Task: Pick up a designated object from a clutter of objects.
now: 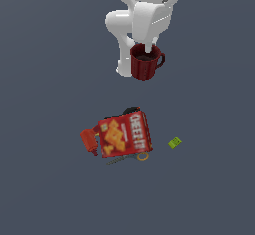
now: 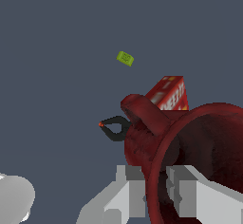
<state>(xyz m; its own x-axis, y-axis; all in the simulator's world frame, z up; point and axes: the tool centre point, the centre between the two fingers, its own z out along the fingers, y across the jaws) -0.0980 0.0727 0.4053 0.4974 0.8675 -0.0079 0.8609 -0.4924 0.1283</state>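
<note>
In the exterior view, the small red-orange item (image 1: 89, 142) sits at nine o'clock of the red Cheez-It cracker box (image 1: 125, 134), touching it. Scissors (image 1: 130, 158) lie at the box's six o'clock. Well above, at twelve o'clock, the gripper (image 1: 142, 50) is clamped on the rim of the dark red mug (image 1: 145, 63). A tiny green block (image 1: 175, 143) rests at three o'clock of the box.

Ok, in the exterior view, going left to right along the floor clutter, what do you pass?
small red-orange item → red Cheez-It cracker box → tiny green block. The scissors and black item overlap the box, so I left them out.
</note>
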